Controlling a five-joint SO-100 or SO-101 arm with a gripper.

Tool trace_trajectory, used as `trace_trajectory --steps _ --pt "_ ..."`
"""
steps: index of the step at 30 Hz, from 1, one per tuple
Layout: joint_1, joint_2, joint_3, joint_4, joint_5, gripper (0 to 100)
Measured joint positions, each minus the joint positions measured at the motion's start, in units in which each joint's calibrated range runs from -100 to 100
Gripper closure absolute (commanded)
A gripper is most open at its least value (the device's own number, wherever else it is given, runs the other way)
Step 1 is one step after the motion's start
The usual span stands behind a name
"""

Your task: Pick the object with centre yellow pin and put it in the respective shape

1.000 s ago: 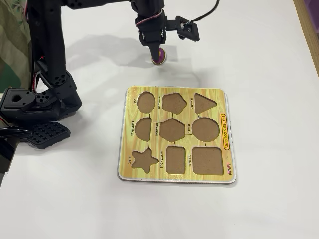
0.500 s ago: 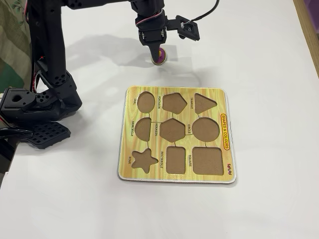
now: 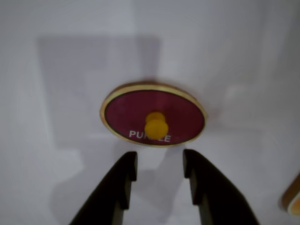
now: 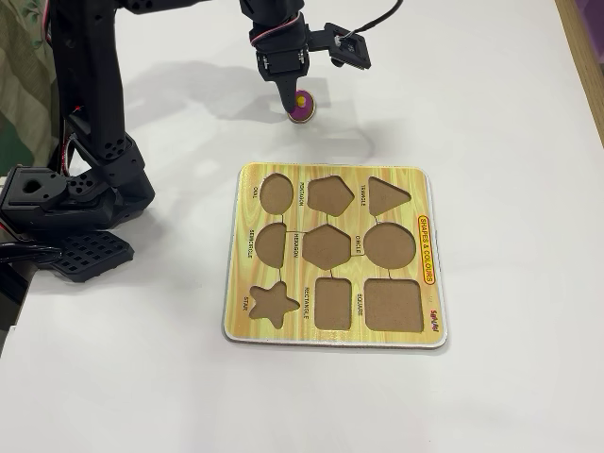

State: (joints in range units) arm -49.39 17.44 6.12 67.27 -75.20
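A purple oval piece [image 3: 126, 112] with a gold rim and a yellow centre pin [image 3: 155, 125] lies flat on the white table. My gripper [image 3: 159, 157] is open, its two dark fingers just short of the piece, either side of the pin's line. In the fixed view the piece [image 4: 303, 108] lies at the top centre with the gripper [image 4: 287, 102] pointing down right beside it on the left. The wooden shape board [image 4: 241, 247] lies nearer the camera; its oval cutout [image 4: 276, 192] is at the top left and is empty.
The board has several empty cutouts, among them a circle [image 4: 390, 245], a star [image 4: 272, 303] and a square [image 4: 393, 304]. The arm's black base [image 4: 66, 203] stands at the left table edge. A wooden edge [image 3: 293, 199] shows at the wrist view's lower right.
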Motion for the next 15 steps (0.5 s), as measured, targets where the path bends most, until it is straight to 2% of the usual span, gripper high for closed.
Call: trace_trajectory --steps 8,15 --pt "0.0 0.0 0.0 -4.97 0.0 88" --pt "0.0 0.0 0.0 -4.97 0.0 88"
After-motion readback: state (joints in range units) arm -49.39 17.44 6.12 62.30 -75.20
